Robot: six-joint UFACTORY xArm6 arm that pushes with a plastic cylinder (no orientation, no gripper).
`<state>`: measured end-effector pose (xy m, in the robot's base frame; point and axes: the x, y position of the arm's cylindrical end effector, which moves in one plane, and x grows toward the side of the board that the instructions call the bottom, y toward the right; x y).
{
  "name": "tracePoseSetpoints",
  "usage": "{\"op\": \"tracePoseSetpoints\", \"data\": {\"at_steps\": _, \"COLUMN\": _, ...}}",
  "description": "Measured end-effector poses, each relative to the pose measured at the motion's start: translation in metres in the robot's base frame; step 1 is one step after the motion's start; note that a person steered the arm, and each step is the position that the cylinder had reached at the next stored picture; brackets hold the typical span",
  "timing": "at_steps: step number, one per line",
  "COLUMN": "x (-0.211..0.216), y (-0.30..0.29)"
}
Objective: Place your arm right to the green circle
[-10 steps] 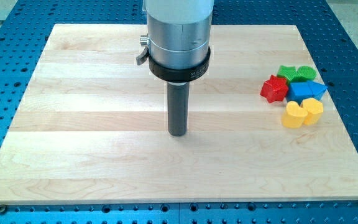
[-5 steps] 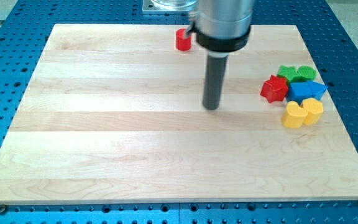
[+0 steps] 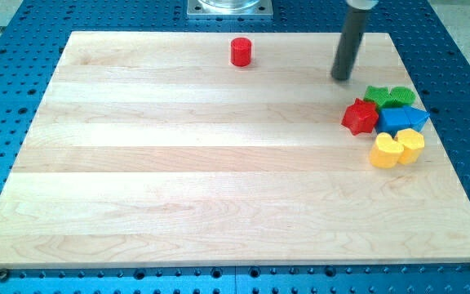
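Observation:
The green circle (image 3: 399,96) lies at the view's right in a tight cluster, with a green star (image 3: 375,95) touching its left side. My tip (image 3: 343,77) rests on the board up and to the left of that cluster, left of the green star and apart from it. Below the green pair sit a red star (image 3: 360,116), two blue blocks (image 3: 400,120) and a yellow heart and a yellow hexagon.
A red cylinder (image 3: 241,51) stands alone near the top edge of the wooden board (image 3: 137,163). A blue perforated table surrounds the board. The arm's metal base (image 3: 230,8) shows at the view's top.
My tip has moved from the board's middle up and to the right, toward the cluster. The red cylinder, once hidden behind the arm, is now visible. No block has moved.

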<state>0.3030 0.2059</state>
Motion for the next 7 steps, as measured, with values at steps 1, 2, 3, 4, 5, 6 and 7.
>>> {"op": "tracePoseSetpoints", "data": {"at_steps": 1, "x": -0.022, "y": 0.072}}
{"op": "tracePoseSetpoints", "data": {"at_steps": 2, "x": -0.028, "y": 0.139}}
{"op": "tracePoseSetpoints", "data": {"at_steps": 3, "x": -0.027, "y": 0.138}}
{"op": "tracePoseSetpoints", "data": {"at_steps": 4, "x": -0.004, "y": 0.128}}
{"op": "tracePoseSetpoints", "data": {"at_steps": 5, "x": 0.023, "y": 0.091}}
{"op": "tracePoseSetpoints", "data": {"at_steps": 6, "x": 0.039, "y": 0.063}}
{"op": "tracePoseSetpoints", "data": {"at_steps": 7, "x": 0.062, "y": 0.054}}
